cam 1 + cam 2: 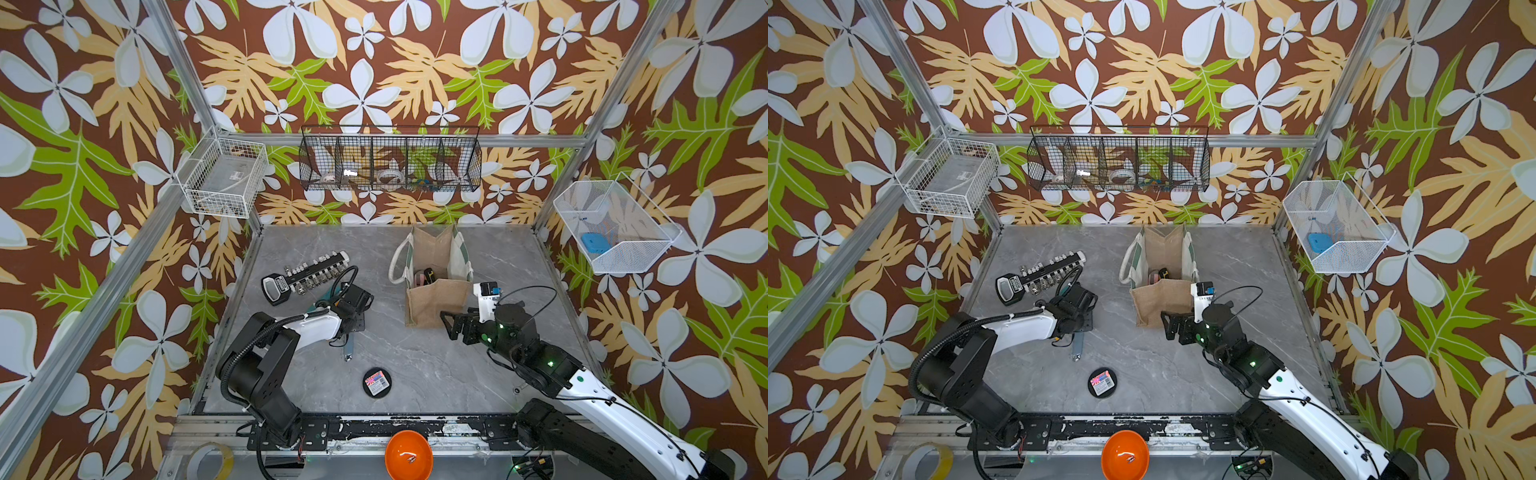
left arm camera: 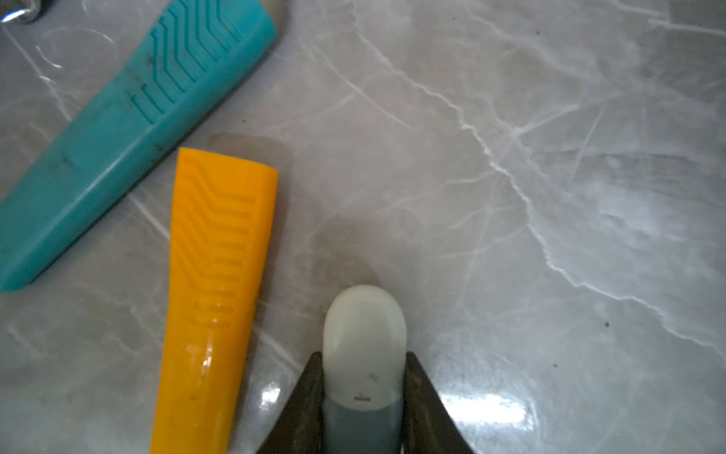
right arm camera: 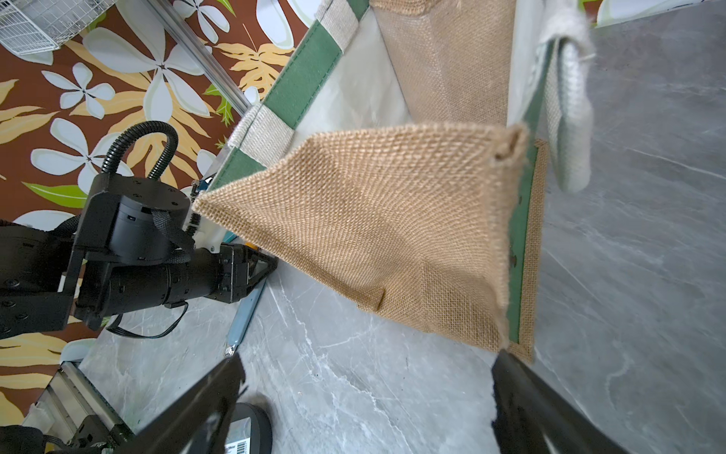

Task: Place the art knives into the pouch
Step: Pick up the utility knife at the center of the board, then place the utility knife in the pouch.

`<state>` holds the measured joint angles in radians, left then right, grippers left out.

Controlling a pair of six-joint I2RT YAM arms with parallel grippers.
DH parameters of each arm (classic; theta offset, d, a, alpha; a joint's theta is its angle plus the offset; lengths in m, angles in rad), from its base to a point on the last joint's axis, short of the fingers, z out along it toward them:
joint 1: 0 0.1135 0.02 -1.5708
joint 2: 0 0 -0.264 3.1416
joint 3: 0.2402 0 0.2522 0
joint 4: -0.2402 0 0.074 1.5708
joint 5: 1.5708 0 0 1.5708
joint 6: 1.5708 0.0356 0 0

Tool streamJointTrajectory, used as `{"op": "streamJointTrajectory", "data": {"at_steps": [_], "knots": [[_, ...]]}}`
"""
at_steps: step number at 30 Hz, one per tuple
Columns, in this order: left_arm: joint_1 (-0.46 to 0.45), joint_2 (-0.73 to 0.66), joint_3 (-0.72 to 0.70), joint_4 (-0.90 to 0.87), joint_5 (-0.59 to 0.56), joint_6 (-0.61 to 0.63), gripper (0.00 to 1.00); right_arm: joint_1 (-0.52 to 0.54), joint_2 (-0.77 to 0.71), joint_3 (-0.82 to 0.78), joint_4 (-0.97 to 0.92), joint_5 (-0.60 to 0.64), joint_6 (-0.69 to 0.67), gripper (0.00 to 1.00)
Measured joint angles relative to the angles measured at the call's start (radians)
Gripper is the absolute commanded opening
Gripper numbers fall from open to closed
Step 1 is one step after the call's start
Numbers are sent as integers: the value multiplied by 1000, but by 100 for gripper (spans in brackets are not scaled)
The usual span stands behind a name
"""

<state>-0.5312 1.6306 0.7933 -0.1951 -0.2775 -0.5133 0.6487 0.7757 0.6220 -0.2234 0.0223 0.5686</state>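
The left gripper pinches the slim grey, white-capped art knife; I'd lift it level, well above the tan burlap pouch.

The left arm and right arm pair white shells with black screw-dotted joints, a ribbed hose, seemingly green lights and the black-fingered right tool.
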Motion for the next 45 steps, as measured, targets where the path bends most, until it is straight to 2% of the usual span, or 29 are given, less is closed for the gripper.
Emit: {"op": "streamJointTrajectory", "data": {"at_steps": [22, 34, 45], "knots": [[-33, -21, 50, -66, 43, 18, 25, 0, -14, 0, 1, -15, 0, 98], [-57, -127, 127, -143, 47, 19, 24, 0, -11, 5, 12, 12, 0, 98], [-80, -179, 206, -211, 50, 26, 24, 0, -69, 1, 10, 56, 9, 98]]}}
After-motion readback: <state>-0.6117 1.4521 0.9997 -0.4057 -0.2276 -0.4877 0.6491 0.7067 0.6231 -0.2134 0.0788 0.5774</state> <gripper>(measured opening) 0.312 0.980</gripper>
